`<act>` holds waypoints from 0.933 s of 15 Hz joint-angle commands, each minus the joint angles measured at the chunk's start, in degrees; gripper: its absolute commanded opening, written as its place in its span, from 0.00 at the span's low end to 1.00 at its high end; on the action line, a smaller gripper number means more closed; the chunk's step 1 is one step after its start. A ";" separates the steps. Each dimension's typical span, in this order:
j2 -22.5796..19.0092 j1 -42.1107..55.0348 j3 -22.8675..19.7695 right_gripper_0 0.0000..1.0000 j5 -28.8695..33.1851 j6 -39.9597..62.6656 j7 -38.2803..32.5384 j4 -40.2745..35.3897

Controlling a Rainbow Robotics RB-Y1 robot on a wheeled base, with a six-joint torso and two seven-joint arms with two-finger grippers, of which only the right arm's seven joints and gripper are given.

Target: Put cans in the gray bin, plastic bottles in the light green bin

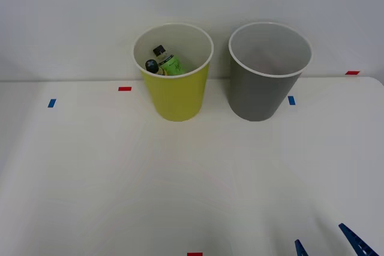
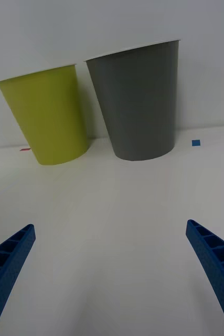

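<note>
Right gripper (image 2: pixel 112 273) hangs low over the smooth white table (image 1: pixel 120 178), ribbed blue fingers (image 2: pixel 9 260) spread wide, nothing held. Well ahead: tapered light green bin (image 1: pixel 176 91) holding the green bottle (image 1: pixel 164 63), gray bin (image 1: pixel 259 88) beside it.

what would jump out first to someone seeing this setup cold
Two cup-shaped bins stand side by side at the far edge of the white table: the light green bin on the robot's left, the gray bin on its right. Inside the green one lies a green bottle with a black cap, while the gray one's visible inside looks bare. Near the robot, the right claw is wide open with nothing between its blue fingers.
</note>
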 commanded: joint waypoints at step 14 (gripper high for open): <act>0.00 0.00 0.00 1.00 0.00 0.00 0.00 0.00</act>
